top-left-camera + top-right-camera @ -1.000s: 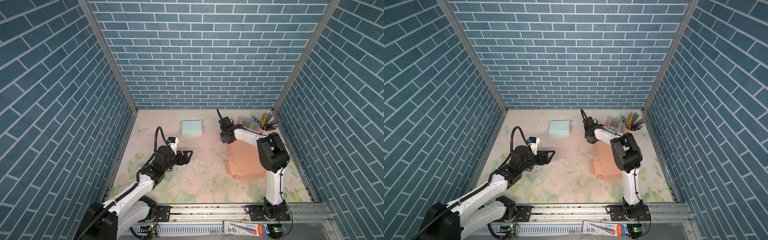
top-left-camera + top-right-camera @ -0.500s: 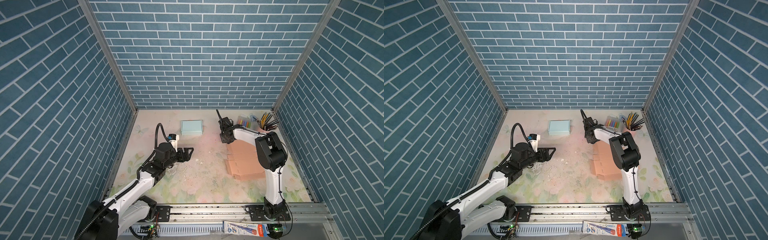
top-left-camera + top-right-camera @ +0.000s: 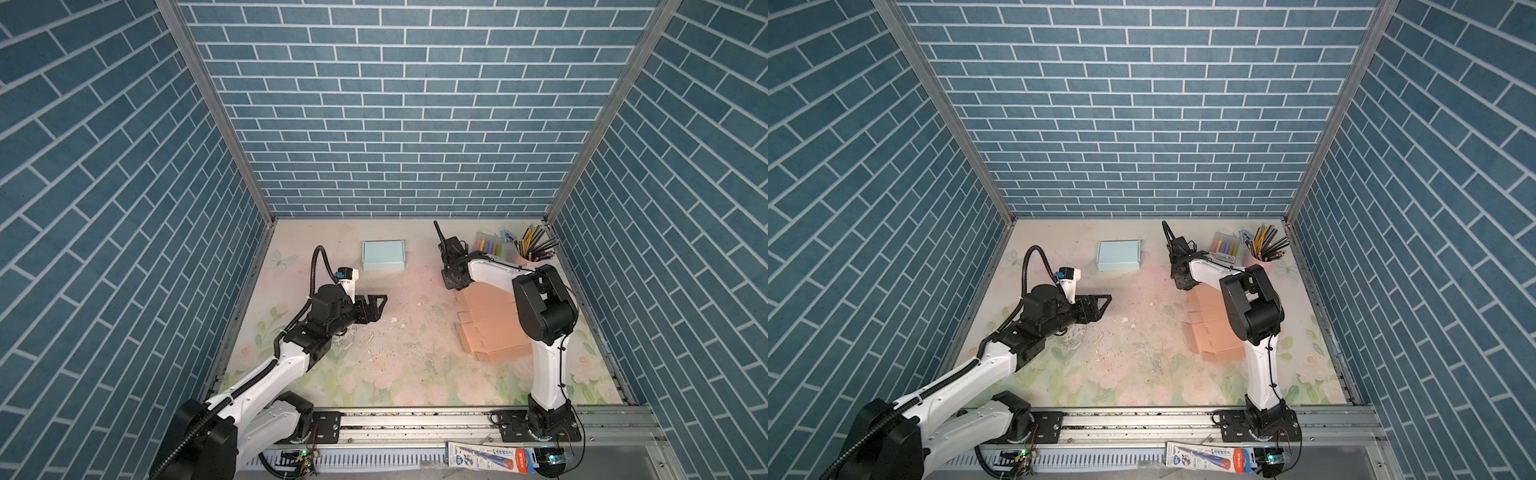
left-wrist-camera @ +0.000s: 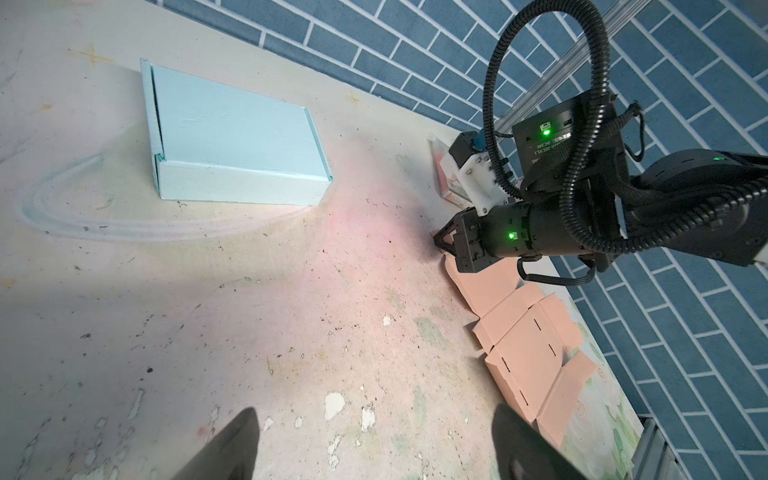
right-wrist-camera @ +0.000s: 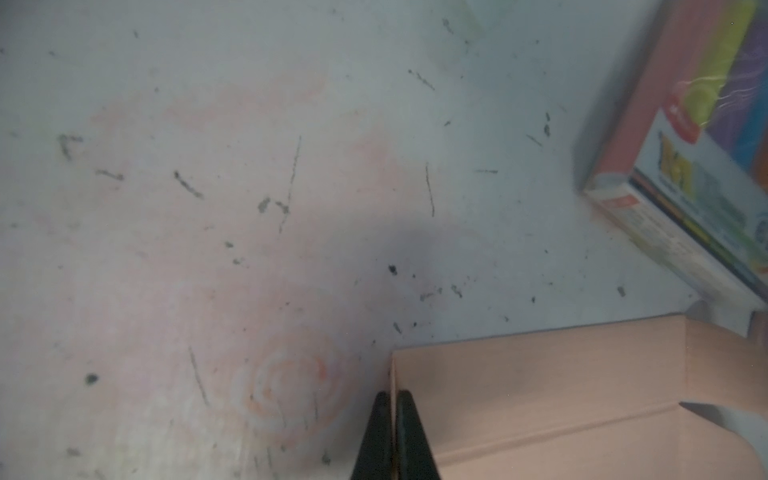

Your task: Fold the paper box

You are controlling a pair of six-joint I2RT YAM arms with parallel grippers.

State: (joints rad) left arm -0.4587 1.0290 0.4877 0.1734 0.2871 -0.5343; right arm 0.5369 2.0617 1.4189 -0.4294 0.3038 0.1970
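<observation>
**Right fingers (image 5: 411,436) clamped on paper box (image 5: 540,395) edge, left fingers (image 4: 232,449) wide open**

Top views: I see the paper box (image 3: 486,332) (image 3: 1212,332) lying flat and unfolded, pink, on the surface (image 3: 415,374) at about 3 o'clock. The right gripper (image 3: 451,284) is down at the sheet's 11 o'clock corner. The wrist hides its fingers from here. The left gripper (image 3: 381,307) hangs near 9 o'clock, well apart from the paper box, with fingers spread and nothing between them. A closed light-blue box (image 3: 383,255) sits at 12 o'clock. A chalk pack (image 3: 490,248) and a pencil cup (image 3: 534,253) stand at 1 o'clock by the back wall.

Left wrist: the open fingers frame only bare, scuffed surface. Ahead I see the light-blue box (image 4: 237,149) and the right gripper (image 4: 440,241) at the corner of the paper box.

Right wrist: blurry. The two dark fingers are pressed together, with the cardboard edge running in between them, so they are gripping the paper box by its edge. The chalk pack (image 5: 706,145) lies just beside the sheet's far corner; I cannot tell whether they touch.
</observation>
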